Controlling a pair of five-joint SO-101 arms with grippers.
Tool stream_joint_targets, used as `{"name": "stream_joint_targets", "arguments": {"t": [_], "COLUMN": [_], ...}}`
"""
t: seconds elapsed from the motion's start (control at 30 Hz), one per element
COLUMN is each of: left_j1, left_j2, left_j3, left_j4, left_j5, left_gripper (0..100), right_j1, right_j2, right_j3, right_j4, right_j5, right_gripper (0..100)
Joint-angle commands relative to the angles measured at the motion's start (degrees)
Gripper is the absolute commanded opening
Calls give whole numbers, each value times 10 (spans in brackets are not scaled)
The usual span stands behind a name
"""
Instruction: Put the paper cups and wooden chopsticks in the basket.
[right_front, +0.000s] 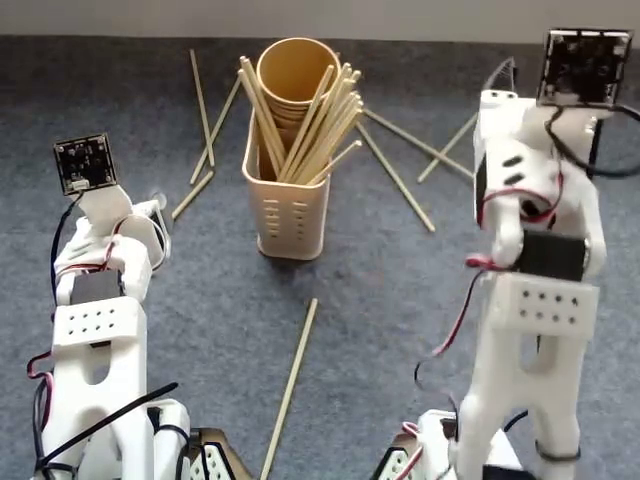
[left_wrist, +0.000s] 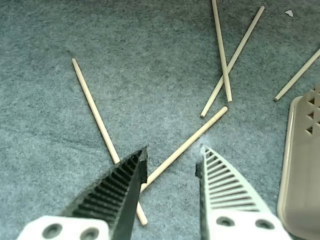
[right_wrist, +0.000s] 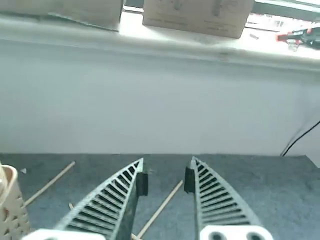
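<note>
A cream basket stands mid-carpet holding stacked paper cups and several wooden chopsticks. Loose chopsticks lie around it: a few to its left, a few to its right, one in front. My left gripper is open low over the carpet, its jaws straddling one chopstick. Another chopstick runs under the black finger. My right gripper is open, held high right of the basket and facing the wall, with a chopstick on the carpet below it.
The left arm stands front left and the right arm front right. In the left wrist view two crossed chopsticks lie beyond the gripper and the basket's corner is close by. A pale wall bounds the carpet's far edge.
</note>
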Motion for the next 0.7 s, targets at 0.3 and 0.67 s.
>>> {"name": "stream_joint_targets", "arguments": {"t": [0.3,0.67], "left_j1": [4,25], "left_j2": [-16,-15], "left_j3": [4,7], "left_j4": [-11,-11], "left_j5": [3,2], "left_gripper": [189,189], "right_j1": [-19,-67], "right_j2": [511,1013], "right_j3": [-315,-823], "right_j4": [-50,-29], "right_j5": [63,84], "right_gripper": [135,135]}}
